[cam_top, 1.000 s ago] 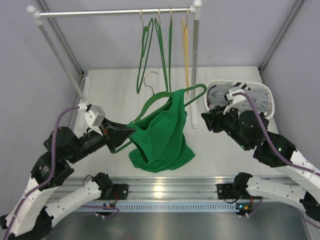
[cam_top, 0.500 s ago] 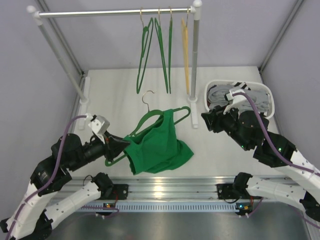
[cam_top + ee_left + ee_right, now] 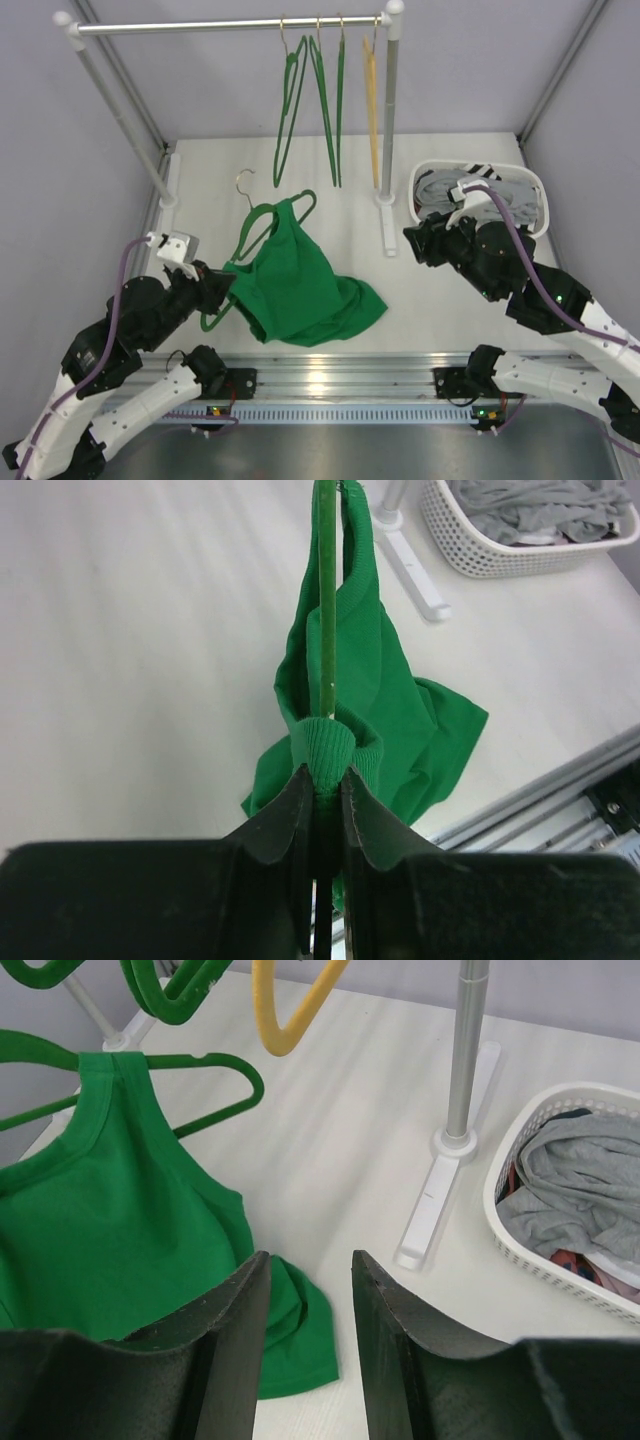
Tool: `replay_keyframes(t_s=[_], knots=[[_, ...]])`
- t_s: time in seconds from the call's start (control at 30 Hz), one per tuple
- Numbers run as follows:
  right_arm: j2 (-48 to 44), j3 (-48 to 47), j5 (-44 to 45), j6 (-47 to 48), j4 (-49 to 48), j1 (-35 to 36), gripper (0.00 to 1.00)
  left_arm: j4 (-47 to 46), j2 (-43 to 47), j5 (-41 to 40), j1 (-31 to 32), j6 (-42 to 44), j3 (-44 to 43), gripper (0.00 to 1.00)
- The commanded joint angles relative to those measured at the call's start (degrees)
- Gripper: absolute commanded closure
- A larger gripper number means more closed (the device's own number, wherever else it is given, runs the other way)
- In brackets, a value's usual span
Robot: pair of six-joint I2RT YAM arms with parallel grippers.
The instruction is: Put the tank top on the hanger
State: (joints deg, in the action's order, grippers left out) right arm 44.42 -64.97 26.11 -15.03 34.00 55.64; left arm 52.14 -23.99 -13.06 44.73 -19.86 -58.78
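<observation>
A bright green tank top [image 3: 295, 290] drapes from a thin green hanger [image 3: 268, 207] tilted over the table [image 3: 215, 165] (its metal hook pointing away), one narrow strap looped over the far arm, the other shoulder bunched at the near end, hem crumpled on the surface.

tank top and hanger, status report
Left fingers shut on hanger. Right fingers open, empty. Tank top on hanger, hem on table.

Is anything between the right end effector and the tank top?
Nothing visible. The right end effector hangs open over the table, the tank top just to its left; the basket sits on its other side.
</observation>
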Motion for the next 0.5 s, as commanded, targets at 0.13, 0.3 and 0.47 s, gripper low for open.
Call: replay_keyframes(t_s=[0.13, 0.3, 0.47], knots=[[1.6, -1.6, -0.4, 0.5, -1.3, 0.0, 0.61, -3.5, -0.1, -13.7, -0.1, -0.5, -1.6, 1.00], [4.5, -3.2, -2.8, 1.3, -2.3, 0.0, 0.61, -9.1, -5.1, -21.8, -0.1, 5.7, -2.9, 1.00], [7.7, -5.3, -4.9, 3.4, -3.0, 0.0, 0.62, -18.3, -13.4, -27.4, -0.1, 14.6, -6.1, 1.00]])
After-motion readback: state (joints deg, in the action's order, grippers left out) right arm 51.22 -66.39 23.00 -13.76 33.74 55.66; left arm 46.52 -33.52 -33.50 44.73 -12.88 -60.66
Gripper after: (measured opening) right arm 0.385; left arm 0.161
